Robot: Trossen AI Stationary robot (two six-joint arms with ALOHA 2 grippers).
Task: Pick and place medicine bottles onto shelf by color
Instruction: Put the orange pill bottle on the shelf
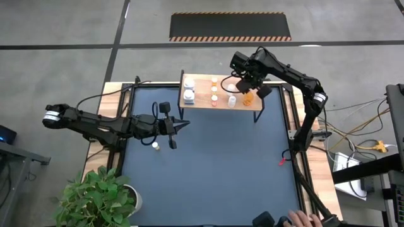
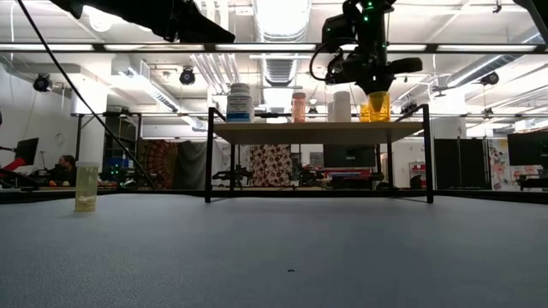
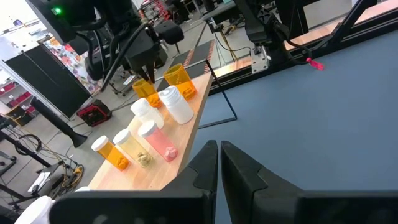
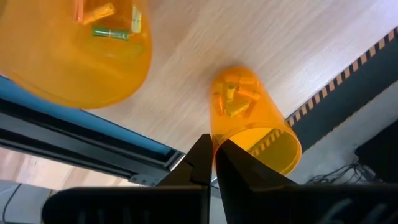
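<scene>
The right gripper (image 1: 252,88) hung over the right end of the shelf (image 1: 202,104), its fingers closed on the thin rim of an orange bottle. That bottle (image 4: 249,118), without a cap, stood on the light wood, and a second orange bottle (image 4: 81,50) stood close beside it. Seen level across the table, that gripper sat directly above an orange bottle (image 2: 374,107) on the board. The other bottles stood along the shelf: a white one with a label (image 2: 240,103) at the left end, a pinkish one (image 2: 298,107) and a white one (image 2: 341,106) toward the middle. The left gripper (image 1: 178,126) hovered over the blue mat (image 1: 221,170) in front of the shelf, its fingers together and holding nothing. One small bottle (image 1: 155,145) remained on the mat near it.
</scene>
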